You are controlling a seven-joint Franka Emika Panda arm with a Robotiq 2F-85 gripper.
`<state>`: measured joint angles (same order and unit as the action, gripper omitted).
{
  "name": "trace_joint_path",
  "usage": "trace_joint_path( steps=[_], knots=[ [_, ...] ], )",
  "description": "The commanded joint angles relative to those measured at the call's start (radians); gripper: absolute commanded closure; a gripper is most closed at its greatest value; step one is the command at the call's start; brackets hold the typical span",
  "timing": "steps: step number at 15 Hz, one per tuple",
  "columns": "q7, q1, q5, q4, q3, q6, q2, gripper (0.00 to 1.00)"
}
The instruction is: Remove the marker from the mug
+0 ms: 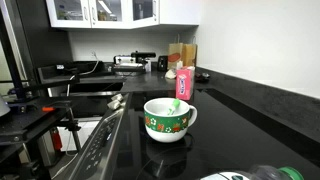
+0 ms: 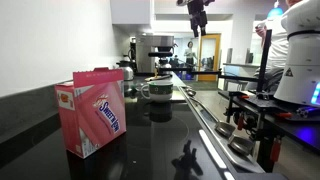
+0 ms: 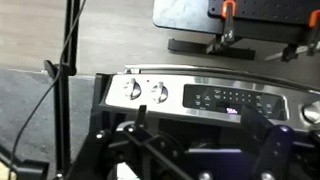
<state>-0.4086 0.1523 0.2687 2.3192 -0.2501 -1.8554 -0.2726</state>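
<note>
Overhead, the end effector (image 2: 198,28) is spread; a thin marker (image 1: 176,106) leans in the glossy mug (image 1: 166,120).

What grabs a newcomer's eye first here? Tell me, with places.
The pink box fills the foreground of an exterior view, standing on the glossy black counter. Mid-counter sits the green-banded mug with the green marker leaning inside. The gripper hangs high above the counter.

Counter-level exterior views opposed, sharing mug (image 1: 167,119), wrist overhead
</note>
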Motion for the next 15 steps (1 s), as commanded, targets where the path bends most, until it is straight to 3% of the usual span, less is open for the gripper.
trace_joint_path(
  steps=[1,6,9,12,15],
  knots=[
    [-0.001,0.004,-0.001,-0.001,0.004,0.001,0.000,0.00],
    [-0.001,0.004,-0.001,-0.001,0.004,0.001,0.000,0.00],
    [-0.049,-0.018,-0.004,0.032,0.006,-0.128,0.024,0.00],
    [-0.116,-0.046,-0.031,0.069,0.013,-0.358,0.094,0.00],
    [-0.285,-0.078,-0.138,0.053,0.026,-0.429,0.192,0.00]
  ],
)
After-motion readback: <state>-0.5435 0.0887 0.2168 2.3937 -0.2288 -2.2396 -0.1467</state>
